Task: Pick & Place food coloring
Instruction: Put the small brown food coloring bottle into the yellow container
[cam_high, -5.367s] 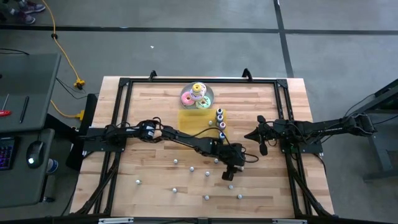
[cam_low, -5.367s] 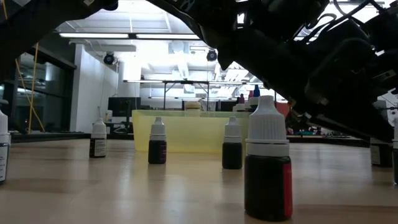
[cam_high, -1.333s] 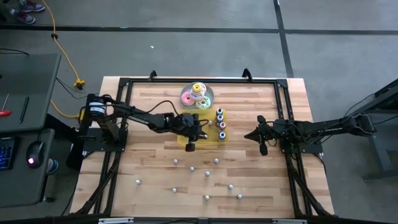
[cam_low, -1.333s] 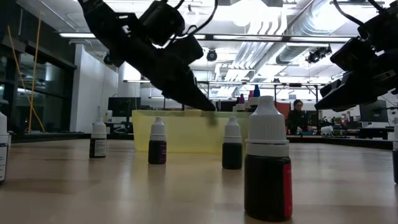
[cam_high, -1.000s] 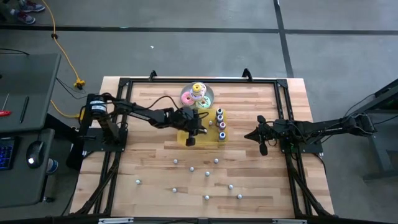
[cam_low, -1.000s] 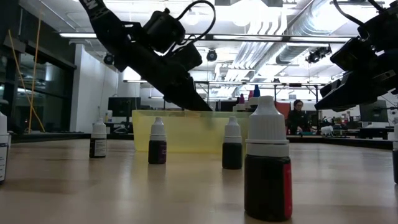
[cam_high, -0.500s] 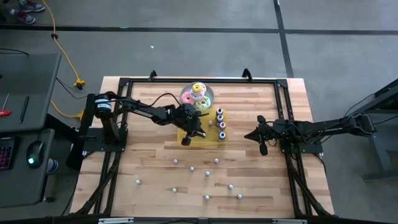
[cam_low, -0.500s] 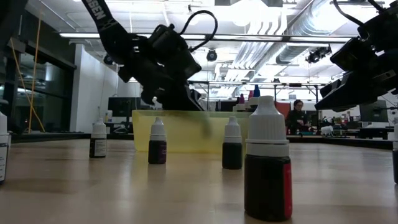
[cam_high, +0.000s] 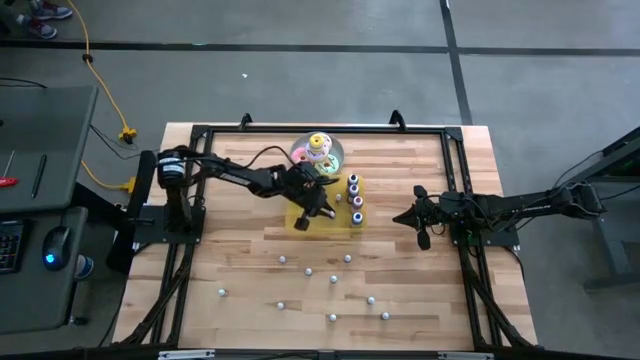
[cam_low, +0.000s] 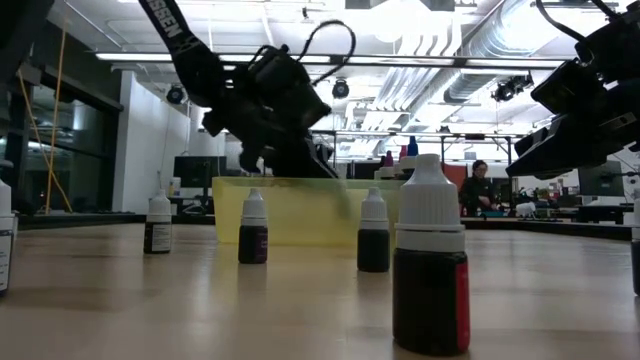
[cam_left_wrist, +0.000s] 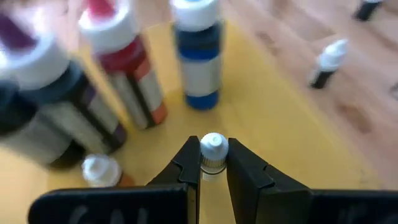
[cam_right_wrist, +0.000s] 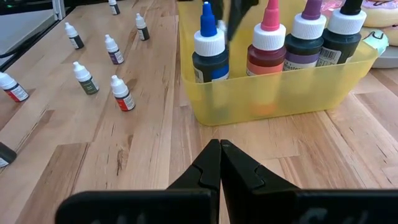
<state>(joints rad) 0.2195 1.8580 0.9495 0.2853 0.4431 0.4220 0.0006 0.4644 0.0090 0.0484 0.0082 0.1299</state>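
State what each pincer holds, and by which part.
The left pincer grips a small food coloring bottle by its white cap. The right pincer holds nothing.

Grey floor (cam_high: 300, 70), yellow cable (cam_high: 100, 80), ceiling ducts (cam_low: 450, 40)

The food coloring (cam_right_wrist: 93, 62) is a set of tiny bottles with pale caps — most stand upright, scattered apart on the counter (cam_high: 240, 260). Four larger bottles (cam_right_wrist: 273, 46) stand in a row inside the yellow tray (cam_right_wrist: 249, 99) — blue, pink, purple and dark tips. One small bottle (cam_left_wrist: 213, 152) is pinched in the left gripper (cam_left_wrist: 213, 163) over the tray.
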